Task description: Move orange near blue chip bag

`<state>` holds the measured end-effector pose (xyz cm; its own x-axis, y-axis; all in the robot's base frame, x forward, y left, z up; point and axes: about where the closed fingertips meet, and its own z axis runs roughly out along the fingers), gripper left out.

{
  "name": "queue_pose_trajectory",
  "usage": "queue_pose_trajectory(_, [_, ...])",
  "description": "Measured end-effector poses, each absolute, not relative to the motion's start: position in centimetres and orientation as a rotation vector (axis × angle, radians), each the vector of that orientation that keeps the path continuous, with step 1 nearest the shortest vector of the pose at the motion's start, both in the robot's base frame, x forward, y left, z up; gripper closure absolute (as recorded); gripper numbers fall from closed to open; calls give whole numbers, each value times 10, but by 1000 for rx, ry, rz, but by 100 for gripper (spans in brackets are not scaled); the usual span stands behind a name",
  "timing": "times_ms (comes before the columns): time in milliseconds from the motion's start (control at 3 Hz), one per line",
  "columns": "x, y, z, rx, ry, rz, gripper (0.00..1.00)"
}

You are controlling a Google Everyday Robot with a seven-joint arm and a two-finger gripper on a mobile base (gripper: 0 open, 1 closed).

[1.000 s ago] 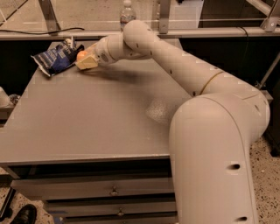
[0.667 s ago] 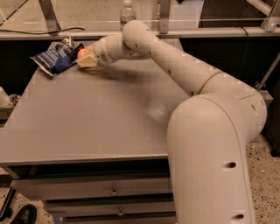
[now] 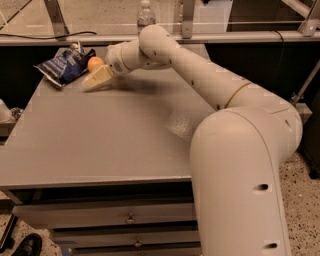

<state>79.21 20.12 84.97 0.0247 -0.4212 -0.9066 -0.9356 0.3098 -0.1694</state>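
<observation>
The orange (image 3: 94, 63) rests on the grey table (image 3: 100, 145) at its far left, touching the right edge of the crumpled blue chip bag (image 3: 64, 65). My gripper (image 3: 98, 75) is right beside the orange, reaching in from the right at table height. Its fingers (image 3: 97, 79) are open, and the near one lies in front of and below the orange. The far finger is hidden behind the fruit. The arm stretches across the back of the table from my base at the right.
A clear water bottle (image 3: 145, 13) stands on the ledge behind the table. A rail and a cable run along the back. Drawers (image 3: 130, 218) sit below the table's front edge. A dark shoe (image 3: 27, 245) is on the floor at the bottom left.
The fingers have spread off the orange. It now shows uncovered next to the bag, with the near finger dropped lower toward the table.
</observation>
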Motion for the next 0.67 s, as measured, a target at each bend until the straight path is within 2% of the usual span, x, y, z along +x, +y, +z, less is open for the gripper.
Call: queue_pose_trajectory(667, [787,202,853,-1275,1560,667,0])
